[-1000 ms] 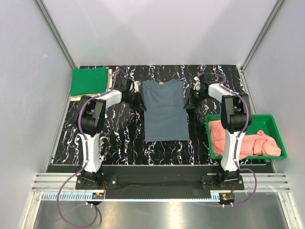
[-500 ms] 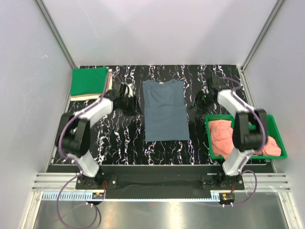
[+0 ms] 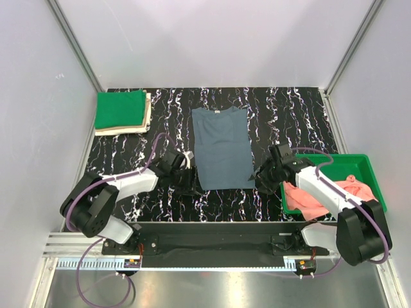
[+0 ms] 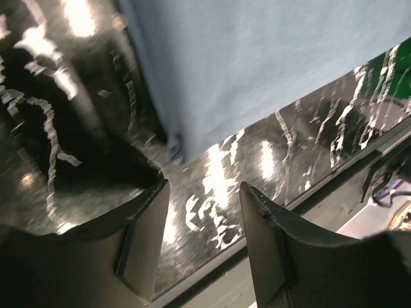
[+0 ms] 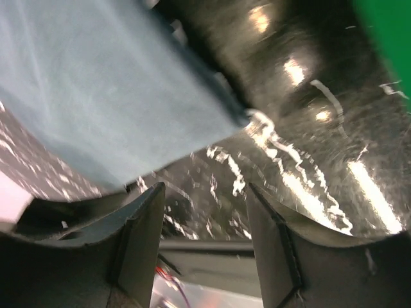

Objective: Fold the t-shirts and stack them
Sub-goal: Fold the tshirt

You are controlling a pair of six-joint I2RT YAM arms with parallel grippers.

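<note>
Nearest to me, my left tool (image 4: pixel 204 192) has its jaws apart with nothing between them. The near left hem corner of the blue-grey shirt (image 3: pixel 221 147) lies just ahead of the gap, flat on the worktop (image 3: pixel 289 115). My right tool (image 5: pixel 204 192) is likewise spread and empty, with the near right hem corner just ahead of it. I cannot tell whether either finger touches the cloth. Both wrist views are blurred, and from above the dark tools are hard to pick out against the dark marbled worktop. My right arm covers part of the green tray (image 3: pixel 366 163) and the pink shirts (image 3: pixel 356 186) in it. The blue-grey shirt lies mid-worktop, its long axis running near to far, hem towards me and collar at the far end. In the far left corner a folded green shirt (image 3: pixel 120 109) sits on a beige shirt (image 3: pixel 121 131), of which only the edges show.
</note>
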